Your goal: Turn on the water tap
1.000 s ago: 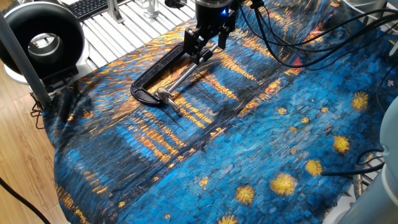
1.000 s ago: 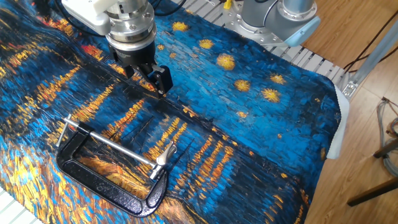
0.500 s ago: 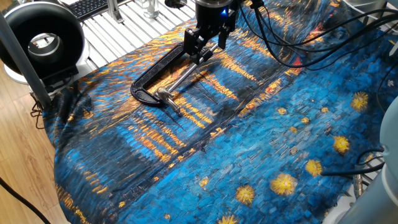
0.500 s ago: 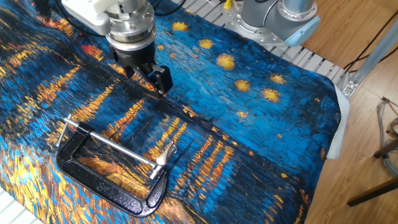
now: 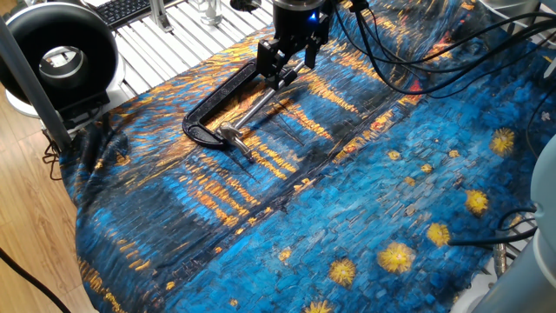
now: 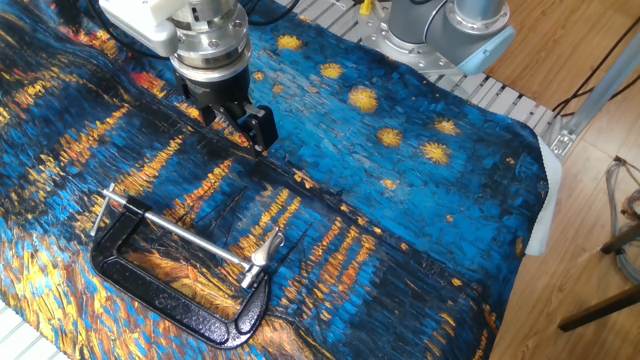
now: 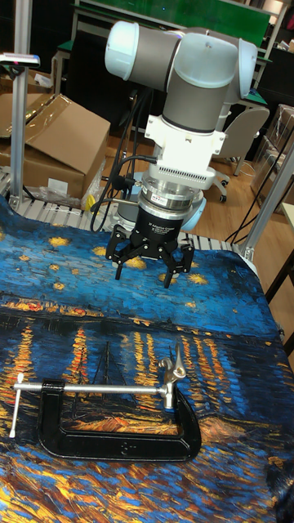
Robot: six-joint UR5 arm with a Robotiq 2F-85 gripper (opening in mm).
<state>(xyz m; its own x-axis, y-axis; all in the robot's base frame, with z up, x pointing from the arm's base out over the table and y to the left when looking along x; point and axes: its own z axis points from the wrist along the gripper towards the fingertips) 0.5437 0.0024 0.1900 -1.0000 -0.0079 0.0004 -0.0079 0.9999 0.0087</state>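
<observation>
Black clamp point(image 7: 122, 445), laid flat at lower centre on painted cloth point(image 7: 229, 327), screw point(image 7: 90, 389) presumably exposed for turning; gripper point(image 7: 147, 274) held clear at upper centre, spread wide, empty.

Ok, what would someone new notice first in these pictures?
The big blue-and-gold painted cloth grabs the eye first. On it lies a black C-clamp with a long silver screw, and the open gripper hangs over the cloth just beside it.
</observation>
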